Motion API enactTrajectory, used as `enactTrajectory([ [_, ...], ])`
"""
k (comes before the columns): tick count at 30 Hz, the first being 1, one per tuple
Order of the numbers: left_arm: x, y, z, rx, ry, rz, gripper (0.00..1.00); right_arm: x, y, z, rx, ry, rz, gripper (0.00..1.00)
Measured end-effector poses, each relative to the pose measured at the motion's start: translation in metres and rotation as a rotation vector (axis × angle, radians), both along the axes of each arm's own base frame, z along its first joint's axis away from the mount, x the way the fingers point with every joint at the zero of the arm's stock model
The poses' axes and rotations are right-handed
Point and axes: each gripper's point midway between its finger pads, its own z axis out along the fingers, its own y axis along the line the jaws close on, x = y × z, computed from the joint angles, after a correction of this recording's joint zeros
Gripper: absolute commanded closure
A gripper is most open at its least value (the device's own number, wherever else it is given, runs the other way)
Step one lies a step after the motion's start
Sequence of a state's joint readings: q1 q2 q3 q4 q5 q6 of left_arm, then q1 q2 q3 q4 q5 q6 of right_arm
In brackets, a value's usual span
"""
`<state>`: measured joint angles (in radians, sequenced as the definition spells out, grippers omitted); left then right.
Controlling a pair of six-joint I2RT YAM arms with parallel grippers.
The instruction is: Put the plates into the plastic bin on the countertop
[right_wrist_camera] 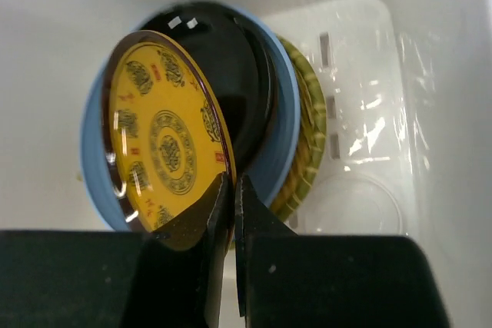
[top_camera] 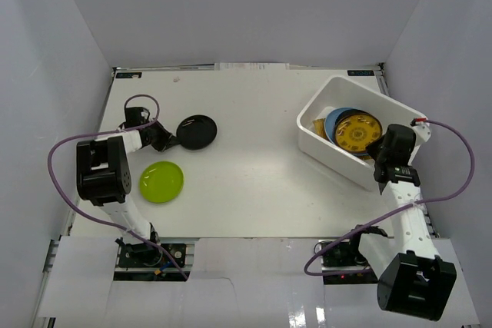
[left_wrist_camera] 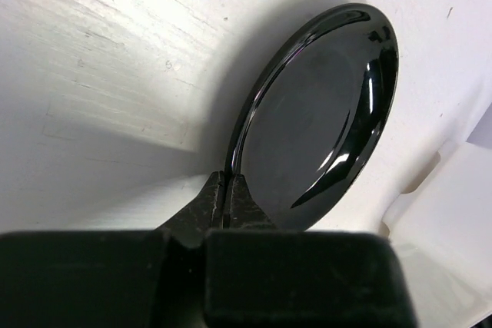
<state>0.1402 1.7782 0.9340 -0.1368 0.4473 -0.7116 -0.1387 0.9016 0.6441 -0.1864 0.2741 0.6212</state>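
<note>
A glossy black plate (top_camera: 197, 131) (left_wrist_camera: 315, 120) lies on the countertop (top_camera: 246, 167) at the left; my left gripper (top_camera: 167, 139) (left_wrist_camera: 228, 190) is shut on its near rim. A lime green plate (top_camera: 161, 181) lies flat just in front of it. The white plastic bin (top_camera: 400, 105) stands at the right. In it are a light blue plate (right_wrist_camera: 280, 144), a black plate (right_wrist_camera: 238, 74) and a tan woven plate (right_wrist_camera: 307, 144). My right gripper (top_camera: 376, 151) (right_wrist_camera: 233, 190) is shut on the rim of an amber patterned plate (top_camera: 358, 132) (right_wrist_camera: 165, 144), held tilted over the stack.
Grey walls enclose the countertop on three sides. Purple cables loop beside both arms (top_camera: 54, 167). The bin's inner wall (right_wrist_camera: 361, 74) with slot marks lies right of the stack.
</note>
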Motion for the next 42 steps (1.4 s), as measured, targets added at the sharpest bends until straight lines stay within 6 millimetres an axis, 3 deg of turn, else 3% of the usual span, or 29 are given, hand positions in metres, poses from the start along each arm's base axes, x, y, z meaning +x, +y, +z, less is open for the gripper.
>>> enactTrajectory([
  [2,0.001,-0.001,0.001,-0.005,-0.007,-0.003,1.0,-0.008,0.003,-0.018,0.019,0.049,0.005,0.78],
  [3,0.001,-0.001,0.002,-0.007,-0.008,-0.004,1.0,-0.009,0.003,-0.02,0.025,0.049,0.004,0.54],
  [6,0.002,-0.004,0.005,-0.015,-0.018,-0.011,1.0,-0.013,0.007,-0.017,0.032,0.027,0.019,0.19],
  [10,0.003,-0.015,0.027,-0.017,-0.071,-0.039,1.0,-0.013,0.015,-0.007,0.04,-0.011,0.064,0.09],
  [13,0.002,-0.04,0.067,-0.026,-0.167,-0.098,1.0,-0.014,0.023,0.015,0.047,-0.052,0.106,0.07],
  [16,0.002,-0.081,0.12,-0.037,-0.29,-0.187,1.0,-0.011,0.034,0.065,0.046,-0.147,0.178,0.06],
  [20,-0.002,-0.152,0.202,-0.064,-0.476,-0.328,1.0,-0.015,0.055,0.166,0.017,-0.366,0.303,0.12],
  [23,-0.014,-0.208,0.252,-0.086,-0.585,-0.417,1.0,-0.033,0.072,0.232,-0.011,-0.512,0.393,0.26],
  [24,-0.02,-0.229,0.267,-0.097,-0.615,-0.447,1.0,-0.04,0.077,0.25,-0.026,-0.553,0.419,0.37],
  [25,-0.026,-0.246,0.278,-0.104,-0.641,-0.468,1.0,-0.047,0.08,0.264,-0.043,-0.584,0.44,0.39],
  [28,-0.04,-0.296,0.3,-0.131,-0.682,-0.538,1.0,-0.062,0.089,0.291,-0.082,-0.647,0.486,0.18],
  [30,-0.043,-0.321,0.303,-0.14,-0.689,-0.569,1.0,-0.062,0.091,0.289,-0.106,-0.635,0.512,0.05],
  [32,-0.042,-0.337,0.295,-0.13,-0.671,-0.582,1.0,-0.051,0.098,0.266,-0.102,-0.569,0.579,0.02],
  [38,-0.049,-0.371,0.266,-0.095,-0.61,-0.632,1.0,-0.027,0.116,0.165,0.03,-0.322,0.72,0.04],
  [42,-0.063,-0.384,0.269,-0.107,-0.617,-0.669,1.0,-0.028,0.117,0.136,0.055,-0.26,0.73,0.1],
])
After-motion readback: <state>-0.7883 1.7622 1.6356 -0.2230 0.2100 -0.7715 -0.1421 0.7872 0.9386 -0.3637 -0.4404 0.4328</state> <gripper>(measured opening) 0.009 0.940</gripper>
